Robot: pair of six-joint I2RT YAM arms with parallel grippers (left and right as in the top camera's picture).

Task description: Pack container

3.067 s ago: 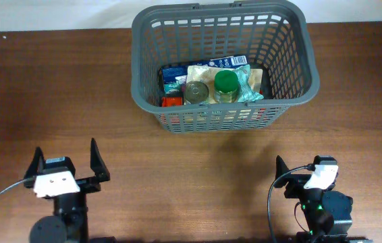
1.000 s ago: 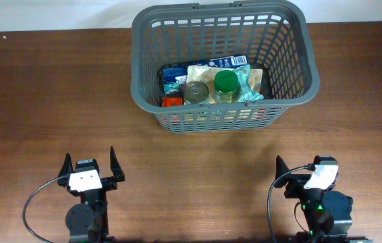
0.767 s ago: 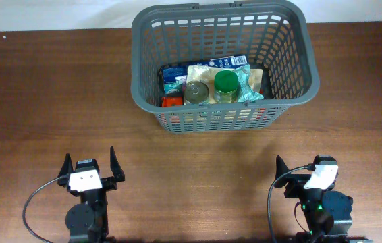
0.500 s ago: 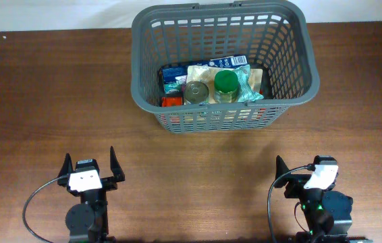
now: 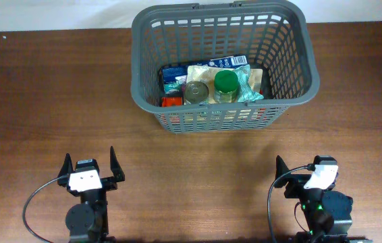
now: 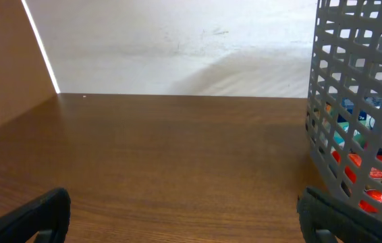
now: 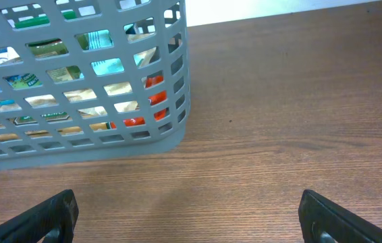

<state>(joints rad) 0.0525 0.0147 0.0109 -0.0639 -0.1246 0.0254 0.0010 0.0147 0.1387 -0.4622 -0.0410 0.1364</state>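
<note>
— What is seen nearest the front edge?
— The left gripper (image 5: 89, 155) is seen low on the table (image 5: 42, 101). Its two fingers are spread wide and nothing is caught between them. In its wrist view only the dark fingertips (image 6: 39, 216) are shown at the bottom corners, and the rest is cut off.

— And on the other side?
— The right gripper (image 7: 187, 219) is likewise parted wide and empty. From overhead only one of its fingers is clearly made out. The other is masked by the white wrist camera (image 5: 320, 175).

— Where is the container found?
— The container (image 5: 204, 120) is set at the far side of the table, well apart from both grippers. In both wrist views it is cropped by the frame, so only a corner of its lattice wall is shown.

— What can be made out inside?
— A tin can (image 5: 196, 92) and a green-lidded jar (image 5: 226, 82) are seen side by side over a pale pouch (image 5: 204, 71). A blue carton (image 5: 173, 74) is seen at the left. A red item (image 5: 171, 101) is mostly covered by the can and the near wall, and what it is cannot be told. The print on the packets is too small to be read.
</note>
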